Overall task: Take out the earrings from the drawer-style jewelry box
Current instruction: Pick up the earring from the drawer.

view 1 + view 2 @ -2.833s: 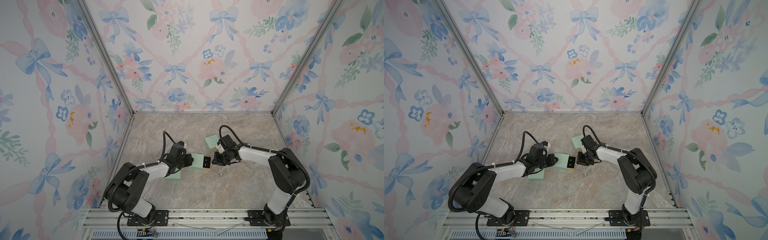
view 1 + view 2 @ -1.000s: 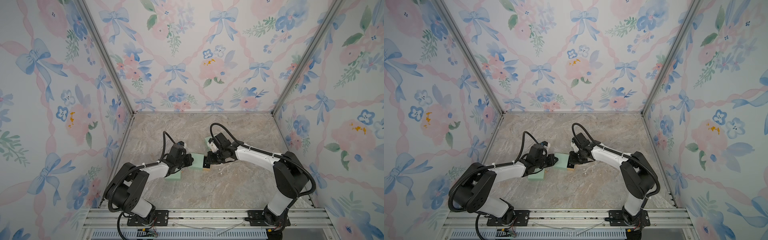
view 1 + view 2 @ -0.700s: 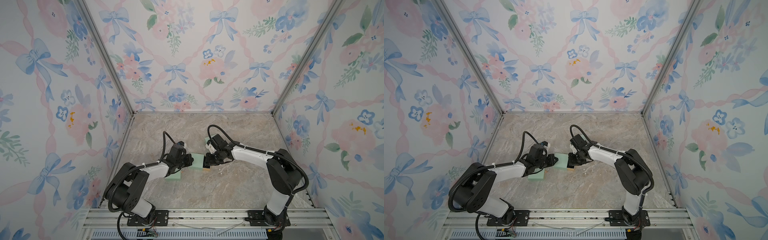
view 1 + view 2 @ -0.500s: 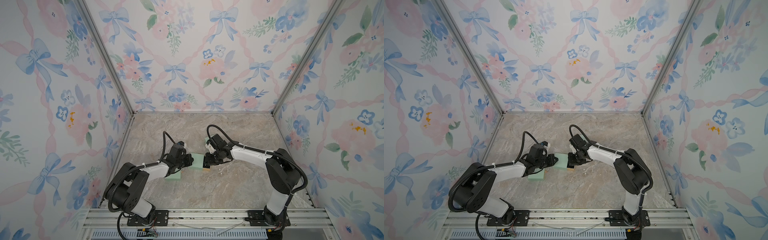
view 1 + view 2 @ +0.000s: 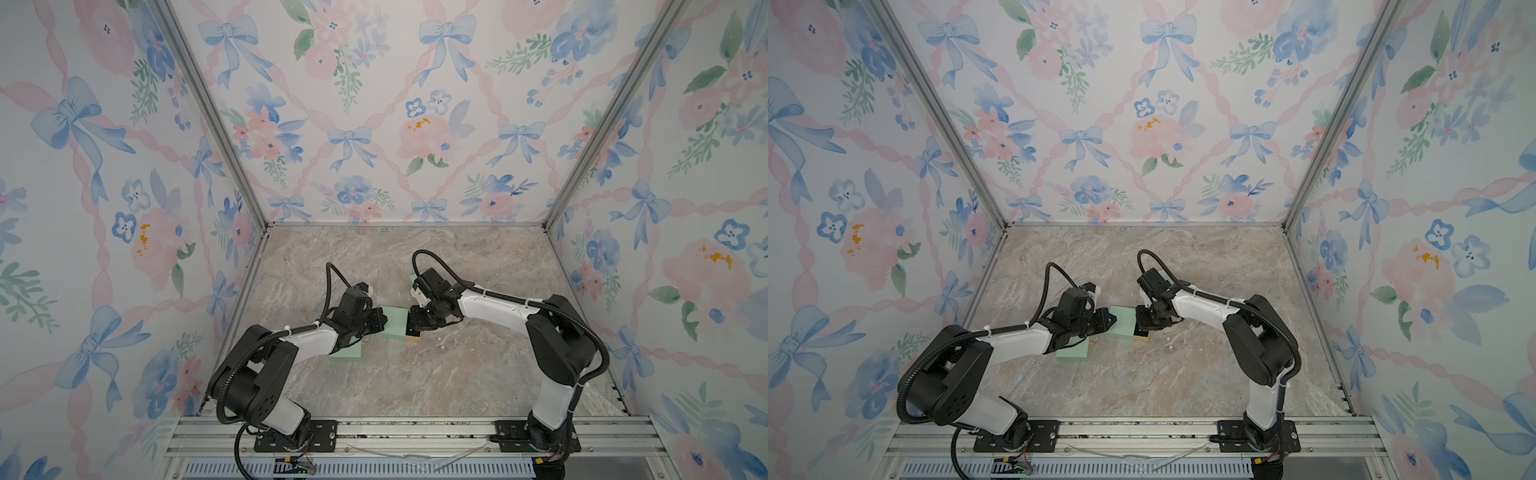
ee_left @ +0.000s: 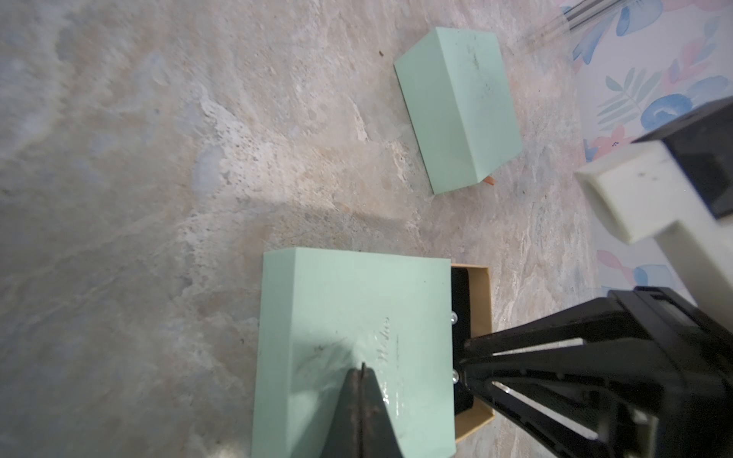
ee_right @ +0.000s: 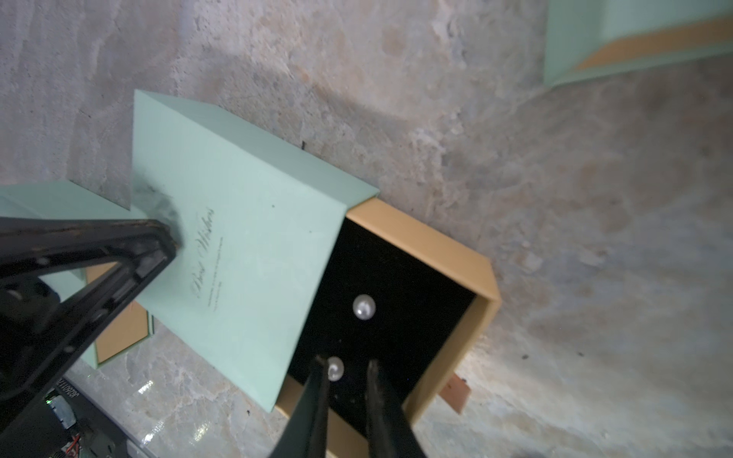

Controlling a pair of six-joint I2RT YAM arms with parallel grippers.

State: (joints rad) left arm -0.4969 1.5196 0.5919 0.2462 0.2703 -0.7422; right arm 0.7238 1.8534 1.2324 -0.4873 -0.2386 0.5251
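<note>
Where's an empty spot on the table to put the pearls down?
Between the open mint box and the front rail the marble table is wide and bare. So is the strip along the back wall. The middle is crowded: left gripper and right gripper meet at the box and its drawer.

The white-shelled left arm [image 5: 311,345] and its twin right arm [image 5: 494,307] have bulky black joints [image 5: 557,349], looping ribbed black cables [image 5: 424,251], black screwed-down base plates [image 5: 324,434].

Matt card sleeve [image 7: 246,246], perhaps velvety black drawer lining [image 7: 404,273] (glossy pearly earrings [image 7: 364,307])
</note>
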